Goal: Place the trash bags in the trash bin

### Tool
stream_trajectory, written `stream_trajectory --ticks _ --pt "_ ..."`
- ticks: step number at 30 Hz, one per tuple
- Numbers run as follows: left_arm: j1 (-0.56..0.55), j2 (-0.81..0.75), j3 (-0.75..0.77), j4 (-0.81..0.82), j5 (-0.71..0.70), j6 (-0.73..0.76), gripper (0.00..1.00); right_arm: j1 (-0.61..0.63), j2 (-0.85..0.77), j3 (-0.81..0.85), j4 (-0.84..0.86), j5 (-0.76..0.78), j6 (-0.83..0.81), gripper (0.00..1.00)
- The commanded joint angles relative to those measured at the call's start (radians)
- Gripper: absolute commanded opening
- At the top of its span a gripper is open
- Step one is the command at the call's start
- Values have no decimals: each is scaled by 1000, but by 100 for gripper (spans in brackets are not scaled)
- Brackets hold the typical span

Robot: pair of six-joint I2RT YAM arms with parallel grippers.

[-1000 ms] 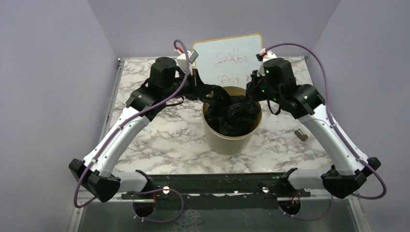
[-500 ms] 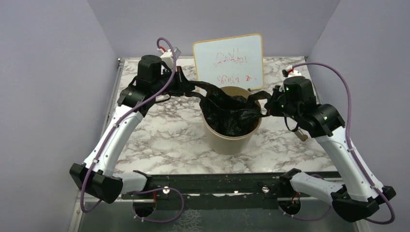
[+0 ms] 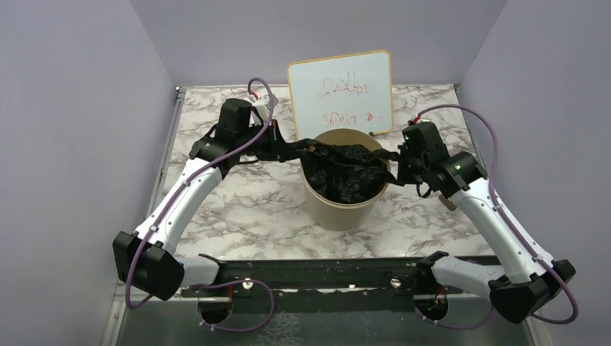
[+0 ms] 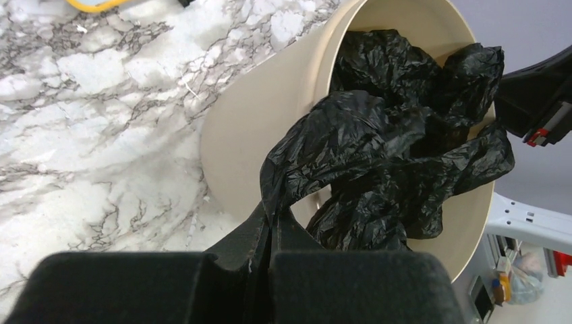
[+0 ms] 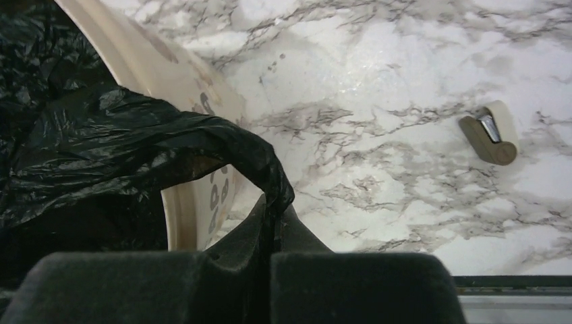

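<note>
The trash bag (image 3: 346, 176) is mostly lodged inside the trash bin (image 3: 344, 213). Its edges are pinched tight beyond the rim, at nine o'clock by the left gripper (image 4: 271, 223) and at three by the right gripper (image 5: 275, 212). Tucking in and release are judged yet to be done.

The top camera looks down from high. Both wrist cameras sit close, sharing the round cream plastic bin (image 4: 256, 128) and crinkly black bag (image 4: 378, 155).

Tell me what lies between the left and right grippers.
The top view shows the trash bin between them, its mouth spanned by the trash bag, which the left gripper and right gripper each pinch by an edge.
</note>
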Motion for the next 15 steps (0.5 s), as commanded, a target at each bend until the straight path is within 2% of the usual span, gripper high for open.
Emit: stream_trajectory --ticks 1,6,15 --pt "4 -42 -57 63 39 -39 0 -4 37 -39 101 -165 -80 1" --pt "4 -74 -99 76 60 -68 0 -4 139 33 182 -266 -146 1" --pt "5 -216 -153 76 31 -130 0 -2 376 239 222 -279 -256 1"
